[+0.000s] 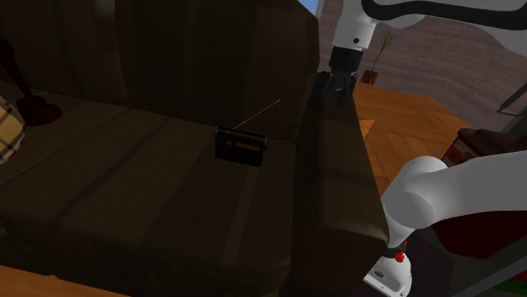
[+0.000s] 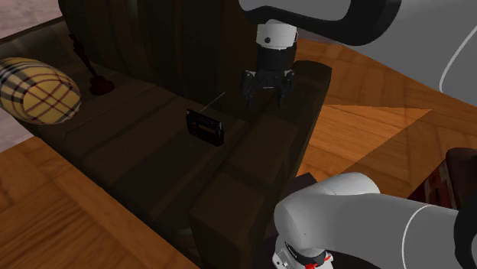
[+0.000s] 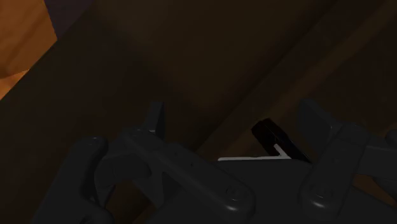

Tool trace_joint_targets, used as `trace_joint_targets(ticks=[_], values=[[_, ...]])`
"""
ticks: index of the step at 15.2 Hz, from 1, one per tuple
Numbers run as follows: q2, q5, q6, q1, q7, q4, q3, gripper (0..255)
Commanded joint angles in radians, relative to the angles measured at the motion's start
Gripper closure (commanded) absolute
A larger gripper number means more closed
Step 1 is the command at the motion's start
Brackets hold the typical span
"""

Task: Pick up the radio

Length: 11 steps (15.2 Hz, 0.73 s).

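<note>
The radio (image 1: pixel 241 147) (image 2: pixel 205 127) is a small dark box with a thin antenna slanting up. It stands upright on the dark brown sofa's seat (image 1: pixel 152 186), close to the armrest (image 1: pixel 334 169). My black gripper (image 1: pixel 335 91) (image 2: pixel 267 95) hangs above the back end of that armrest, beyond the radio and apart from it. Its fingers (image 3: pixel 156 118) are spread open with nothing between them. In the wrist view the gripper (image 3: pixel 232 121) looks down on dark upholstery, with a small black shape (image 3: pixel 270 137) and a thin pale line near one finger.
A plaid bolster cushion (image 2: pixel 38 88) lies at the sofa's far end, with a dark red object (image 2: pixel 98 82) beside it. The sofa's tall backrest (image 1: pixel 211 51) rises behind the radio. Orange wooden floor (image 1: pixel 405 126) spreads past the armrest, where a potted plant (image 1: pixel 372 72) stands.
</note>
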Motion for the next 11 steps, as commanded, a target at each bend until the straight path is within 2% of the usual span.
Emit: trace_joint_targets(ticks=[1, 11], values=[[0.000, 0.000, 0.000, 0.000, 0.000, 0.000, 0.000, 0], [0.357, -0.012, 0.205, 0.124, -0.270, 0.156, 0.017, 0]])
